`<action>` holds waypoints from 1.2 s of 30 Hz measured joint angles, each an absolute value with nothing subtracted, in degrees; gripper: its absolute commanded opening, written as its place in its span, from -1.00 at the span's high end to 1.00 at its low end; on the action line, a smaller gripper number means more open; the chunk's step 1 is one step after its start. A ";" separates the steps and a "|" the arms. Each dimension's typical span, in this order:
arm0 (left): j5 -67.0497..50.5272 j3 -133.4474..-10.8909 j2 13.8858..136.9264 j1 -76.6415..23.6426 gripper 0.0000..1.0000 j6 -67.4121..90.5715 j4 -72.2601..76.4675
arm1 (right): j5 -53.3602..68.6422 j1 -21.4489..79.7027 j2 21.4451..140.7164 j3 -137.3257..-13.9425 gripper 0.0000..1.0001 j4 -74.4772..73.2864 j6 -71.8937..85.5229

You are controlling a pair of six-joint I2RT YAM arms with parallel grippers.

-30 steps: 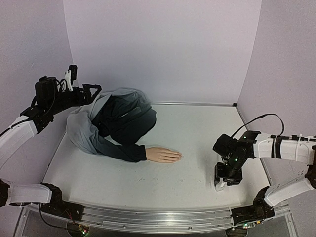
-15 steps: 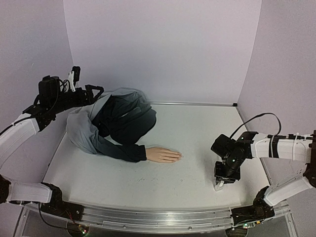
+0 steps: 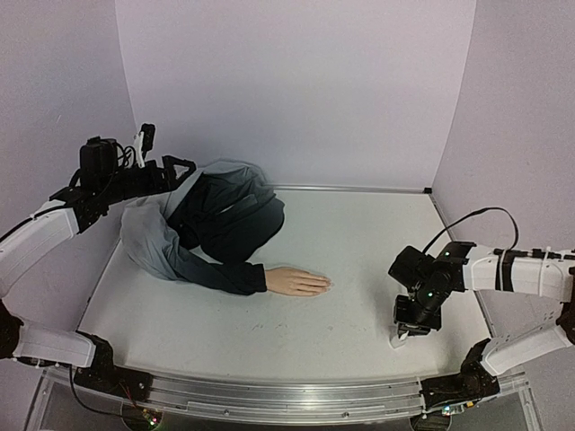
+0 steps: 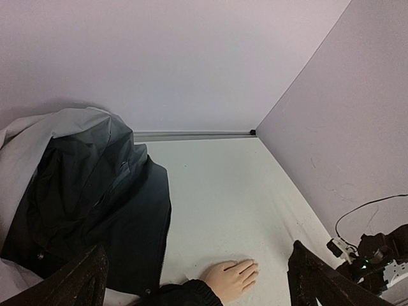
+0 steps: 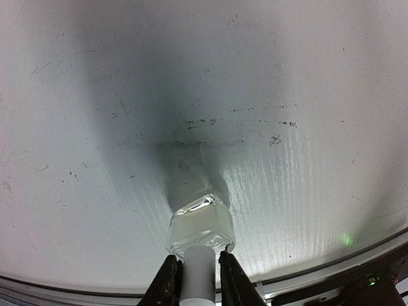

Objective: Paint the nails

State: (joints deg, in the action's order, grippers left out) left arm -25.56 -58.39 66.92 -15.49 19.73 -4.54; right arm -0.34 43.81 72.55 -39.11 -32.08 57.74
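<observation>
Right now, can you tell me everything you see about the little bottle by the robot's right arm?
The little bottle has a squarish, clear, whitish body that looks like glass, and a white cap. It stands upright on the table, near the front right edge. The right gripper pinches the cap from both sides. Nothing else touches it.

Soft, even light; in the right wrist view a blurry shadow stretches from the bottle [image 5: 199, 233] toward twelve o'clock across the table [image 5: 319, 83].
</observation>
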 measured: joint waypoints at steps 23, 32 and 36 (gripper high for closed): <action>-30.63 -63.77 85.49 -28.95 -0.99 18.85 -6.11 | 7.55 43.81 83.13 -56.40 1.00 0.38 44.73; -20.16 -64.01 81.62 -48.56 -0.93 -10.26 -7.53 | 14.76 43.90 84.60 -61.95 1.00 8.64 39.94; -17.12 -63.44 81.82 -49.93 -0.84 -21.67 -7.25 | 17.32 44.86 84.68 -62.65 1.00 11.22 39.77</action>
